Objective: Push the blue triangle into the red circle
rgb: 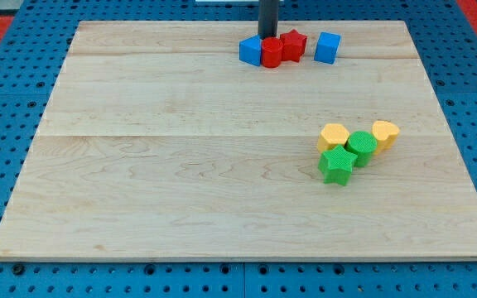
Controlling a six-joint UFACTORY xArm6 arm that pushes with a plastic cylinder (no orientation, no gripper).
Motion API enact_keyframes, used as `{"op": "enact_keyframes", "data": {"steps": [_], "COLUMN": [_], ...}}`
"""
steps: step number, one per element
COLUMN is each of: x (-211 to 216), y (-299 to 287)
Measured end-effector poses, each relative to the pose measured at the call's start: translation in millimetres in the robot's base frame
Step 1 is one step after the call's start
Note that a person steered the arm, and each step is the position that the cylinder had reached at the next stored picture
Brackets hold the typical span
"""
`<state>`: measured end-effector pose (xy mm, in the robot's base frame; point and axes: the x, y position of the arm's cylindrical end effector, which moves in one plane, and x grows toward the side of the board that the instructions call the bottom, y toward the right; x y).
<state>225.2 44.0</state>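
The blue triangle (250, 50) sits near the view's top centre, touching the left side of the red circle (272, 52). A red star (293, 44) touches the circle's right side. A blue cube (327, 47) stands a little apart to the right of the star. My tip (267, 37) is the lower end of the dark rod, just behind the red circle and the blue triangle, at the view's top. Its very end is hidden behind the red circle.
A cluster lies at the view's right middle: a yellow hexagon (334, 136), a yellow heart (385, 132), a green circle (360, 146) and a green star (337, 165). The wooden board (139, 165) is ringed by blue perforated matting.
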Motion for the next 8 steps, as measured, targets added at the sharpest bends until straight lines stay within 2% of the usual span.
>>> {"op": "enact_keyframes", "data": {"steps": [1, 2, 3, 6, 8], "x": [-6, -6, 13, 42, 29], "y": [15, -50, -73, -46, -22]}}
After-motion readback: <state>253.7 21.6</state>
